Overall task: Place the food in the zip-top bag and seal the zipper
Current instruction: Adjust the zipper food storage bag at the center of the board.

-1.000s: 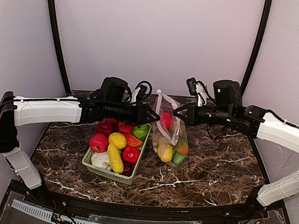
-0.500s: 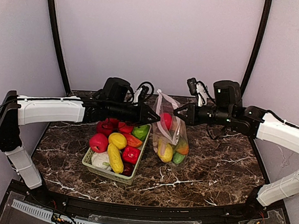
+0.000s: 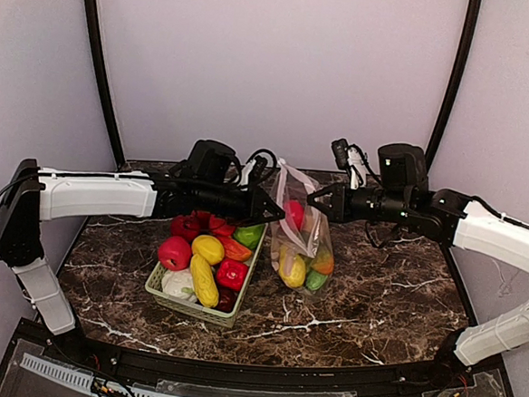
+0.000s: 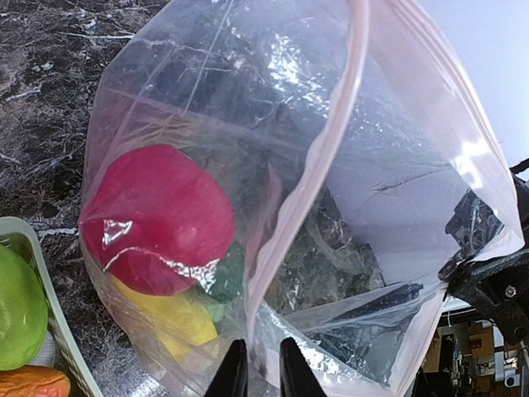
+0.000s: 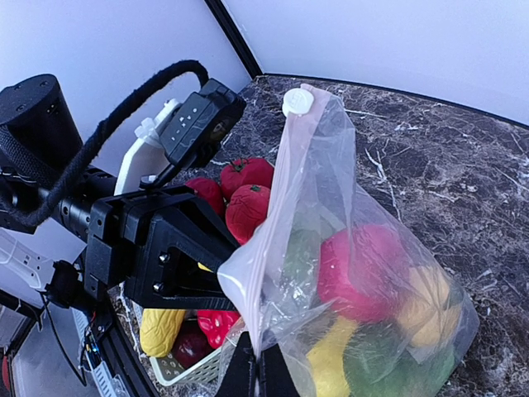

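Evidently the right gripper (image 5: 250,368), jaws clenched on the right rim of the zip-top bag (image 3: 302,242), holds it upright just right of the basket (image 3: 189,309). The left gripper (image 4: 258,372) has its jaws straddling the pink zipper (image 4: 335,157); whether they pinch it I cannot tell. Presumably this is to spread the mouth for more food (image 3: 208,249).

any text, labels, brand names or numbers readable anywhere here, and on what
None: no word, brand, number or sign reads in any view.
zip-top bag: clear plastic, no legible print.
basket: plain slats, no label showing.
black module on the left arm: a few small pale marks, too small and blurred to read.
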Controlling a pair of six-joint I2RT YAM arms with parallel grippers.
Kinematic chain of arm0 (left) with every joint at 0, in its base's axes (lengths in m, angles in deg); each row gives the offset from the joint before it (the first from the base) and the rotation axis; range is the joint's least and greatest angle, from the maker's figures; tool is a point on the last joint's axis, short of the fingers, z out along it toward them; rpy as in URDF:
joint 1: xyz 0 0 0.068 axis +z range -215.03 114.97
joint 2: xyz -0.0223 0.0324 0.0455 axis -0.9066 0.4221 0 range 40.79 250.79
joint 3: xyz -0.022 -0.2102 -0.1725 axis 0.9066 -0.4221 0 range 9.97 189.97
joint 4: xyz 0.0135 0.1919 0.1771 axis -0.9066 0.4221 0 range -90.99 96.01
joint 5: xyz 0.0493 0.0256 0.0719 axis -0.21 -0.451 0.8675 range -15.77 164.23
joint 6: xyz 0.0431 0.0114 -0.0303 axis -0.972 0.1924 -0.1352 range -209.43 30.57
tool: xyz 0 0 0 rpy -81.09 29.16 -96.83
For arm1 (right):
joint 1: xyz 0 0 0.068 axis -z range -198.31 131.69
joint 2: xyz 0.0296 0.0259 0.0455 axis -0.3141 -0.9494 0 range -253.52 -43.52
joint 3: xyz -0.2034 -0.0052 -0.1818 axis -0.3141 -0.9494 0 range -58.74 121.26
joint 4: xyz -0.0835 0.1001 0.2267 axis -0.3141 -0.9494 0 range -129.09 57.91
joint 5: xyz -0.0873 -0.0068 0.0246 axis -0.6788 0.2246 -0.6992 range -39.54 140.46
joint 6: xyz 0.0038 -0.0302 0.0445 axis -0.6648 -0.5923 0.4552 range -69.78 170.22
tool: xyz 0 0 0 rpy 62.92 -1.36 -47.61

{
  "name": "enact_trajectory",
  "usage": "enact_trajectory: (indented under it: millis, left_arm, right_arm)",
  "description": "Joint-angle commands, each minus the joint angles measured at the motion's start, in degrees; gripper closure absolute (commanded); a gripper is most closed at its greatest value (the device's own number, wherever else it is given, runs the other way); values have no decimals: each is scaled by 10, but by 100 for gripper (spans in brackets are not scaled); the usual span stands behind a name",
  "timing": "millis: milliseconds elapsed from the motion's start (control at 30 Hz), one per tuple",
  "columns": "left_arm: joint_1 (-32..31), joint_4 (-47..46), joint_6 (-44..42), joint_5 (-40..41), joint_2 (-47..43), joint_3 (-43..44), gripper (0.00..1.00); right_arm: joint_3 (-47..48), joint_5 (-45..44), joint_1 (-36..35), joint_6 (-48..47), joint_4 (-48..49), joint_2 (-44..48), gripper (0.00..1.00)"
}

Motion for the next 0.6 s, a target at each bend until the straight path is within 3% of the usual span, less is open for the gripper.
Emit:
enact_trajectory:
  millis: [0, 133, 333, 567]
  left_arm:
    - [-1, 1, -3, -6, -1, 24, 93]
    - [-1, -4, -14, -15, -12, 38, 99]
    - [-1, -10, -19, -71, -22, 79, 99]
    - [-11, -87, 37, -139, -22, 99, 99]
  right_arm:
    - [-7, 2, 5, 2, 18, 11, 100]
    - [-2, -13, 12, 9, 2, 16, 100]
    - [39, -24, 49, -9, -78, 32, 100]
    - [117, -25, 66, -52, -202, 40, 100]
